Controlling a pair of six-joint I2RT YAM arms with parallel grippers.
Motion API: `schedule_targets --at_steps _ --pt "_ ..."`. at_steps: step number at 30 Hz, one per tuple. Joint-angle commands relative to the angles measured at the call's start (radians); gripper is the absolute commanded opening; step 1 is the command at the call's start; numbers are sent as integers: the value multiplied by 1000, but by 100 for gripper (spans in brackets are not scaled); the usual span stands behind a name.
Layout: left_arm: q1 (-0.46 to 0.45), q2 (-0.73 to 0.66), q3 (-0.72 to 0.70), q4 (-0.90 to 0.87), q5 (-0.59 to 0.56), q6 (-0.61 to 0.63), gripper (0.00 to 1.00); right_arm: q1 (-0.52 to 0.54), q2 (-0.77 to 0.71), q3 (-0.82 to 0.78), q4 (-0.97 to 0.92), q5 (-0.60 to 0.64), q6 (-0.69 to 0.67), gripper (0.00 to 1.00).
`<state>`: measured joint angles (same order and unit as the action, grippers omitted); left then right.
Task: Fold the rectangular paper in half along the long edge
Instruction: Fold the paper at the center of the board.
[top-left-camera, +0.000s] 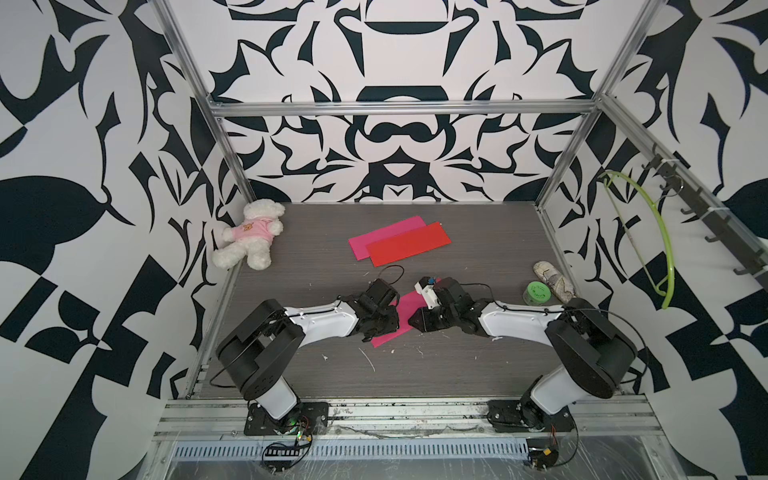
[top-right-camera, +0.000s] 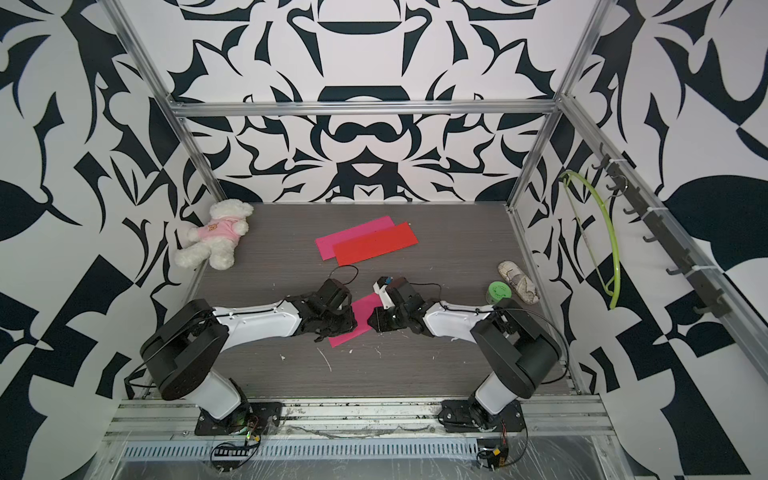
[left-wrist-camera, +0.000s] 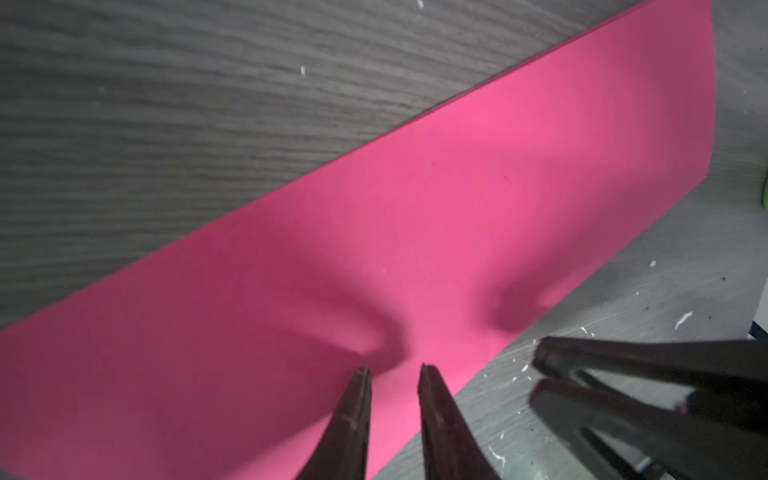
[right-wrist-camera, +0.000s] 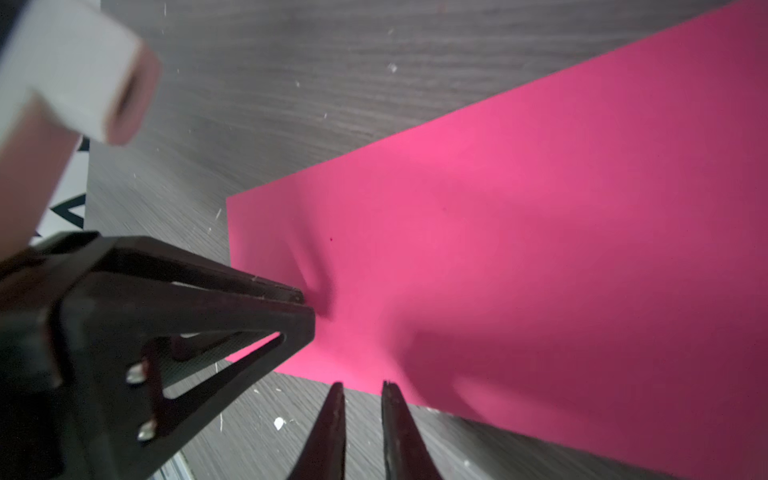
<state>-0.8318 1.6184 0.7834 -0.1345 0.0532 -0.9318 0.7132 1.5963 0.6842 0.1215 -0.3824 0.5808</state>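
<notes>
A pink rectangular paper (top-left-camera: 405, 309) (top-right-camera: 361, 311) lies flat on the dark wood-grain table between my two arms. My left gripper (top-left-camera: 386, 326) (left-wrist-camera: 395, 370) points down onto the paper (left-wrist-camera: 457, 208) near its long edge. Its jaws stand a narrow gap apart, pink shows between them, and the sheet lies smooth just ahead of the tips. From the right wrist view the left gripper (right-wrist-camera: 307, 305) casts a shadow on the paper (right-wrist-camera: 540, 249) near a corner. My right gripper (top-left-camera: 415, 322) (right-wrist-camera: 363, 384) hovers at the paper's edge over bare table, jaws slightly apart, nothing between them.
A pink sheet (top-left-camera: 386, 237) and a red sheet (top-left-camera: 409, 248) lie overlapped at the back. A white teddy bear (top-left-camera: 249, 237) sits at the back left. A green-lidded jar (top-left-camera: 537, 293) and a patterned pouch (top-left-camera: 555, 280) stand at the right edge. A green hanger (top-left-camera: 660, 249) hangs on the right wall.
</notes>
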Motion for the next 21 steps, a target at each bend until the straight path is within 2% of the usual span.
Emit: schedule_targets --at_steps 1,9,21 --pt "-4 38 -18 -75 4 31 22 18 32 47 17 -26 11 16" --pt "-3 39 -24 -134 -25 81 20 0 65 37 -89 63 -13 11" --pt "-3 29 -40 -161 -44 97 20 -112 55 9 -151 93 -36 9"
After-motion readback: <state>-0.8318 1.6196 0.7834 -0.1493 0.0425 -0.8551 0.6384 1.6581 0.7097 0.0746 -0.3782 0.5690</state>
